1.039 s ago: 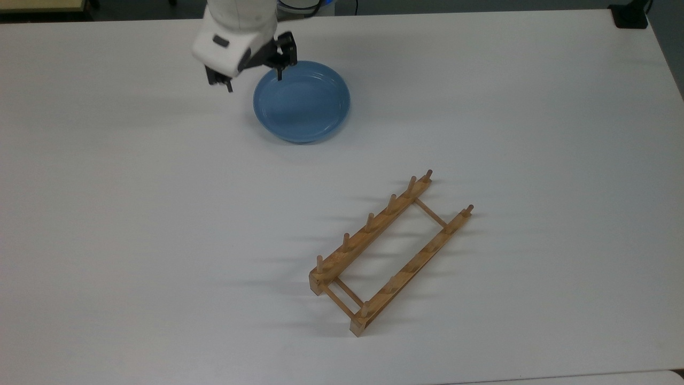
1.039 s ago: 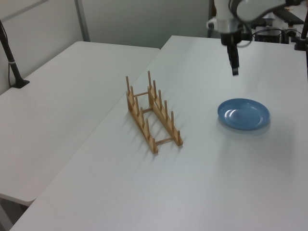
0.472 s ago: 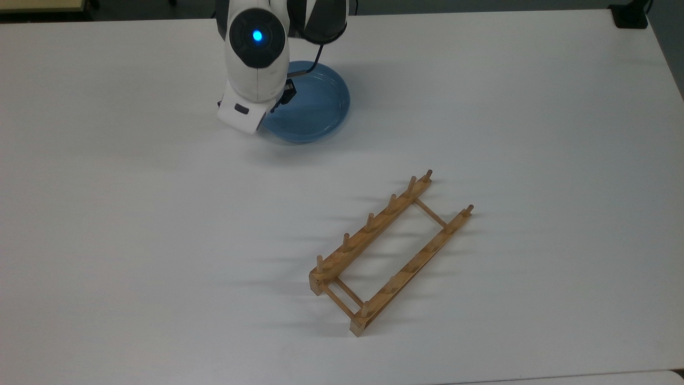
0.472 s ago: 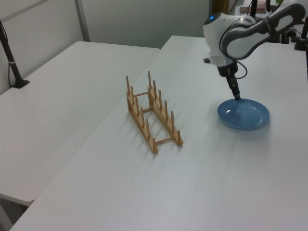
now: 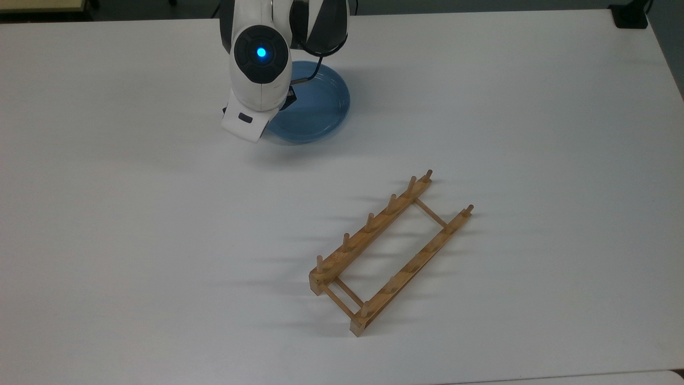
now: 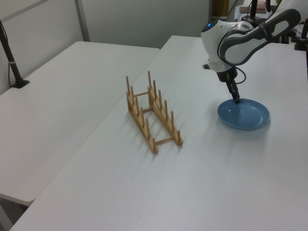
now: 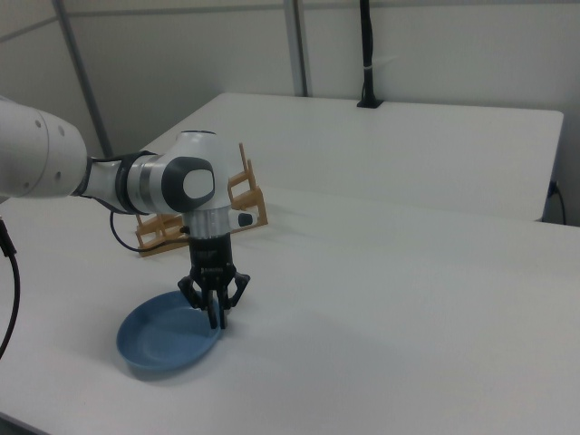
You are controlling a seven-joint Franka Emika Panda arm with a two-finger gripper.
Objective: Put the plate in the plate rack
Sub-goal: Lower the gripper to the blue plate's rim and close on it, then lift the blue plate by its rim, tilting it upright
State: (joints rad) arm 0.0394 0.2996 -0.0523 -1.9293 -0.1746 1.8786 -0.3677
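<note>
The white table (image 5: 133, 224) carries everything, and places here are given from the plate rack (image 5: 389, 250). The rack (image 6: 152, 114), light-brown wood with two rails of upright pegs joined by thin crossbars, stands flat on the table with no plate in it; in the right view it (image 7: 201, 210) shows partly behind the arm. The white arm (image 5: 260, 64) reaches down well apart from the rack, toward the top view's upper left of it, its forearm bearing a lit blue dot. The plate (image 5: 315, 104), round, glossy light blue, lies flat on the table well apart from the rack, at the left view's right of it (image 6: 244, 114) and nearer the camera than it in the right view (image 7: 166, 343). The gripper (image 7: 216, 314) points down at the plate's rim on the edge facing the right view's right; in the left view its tip (image 6: 236, 99) meets the rim's far side. Its fingers sit close together at that rim, but whether they pinch it I cannot tell
</note>
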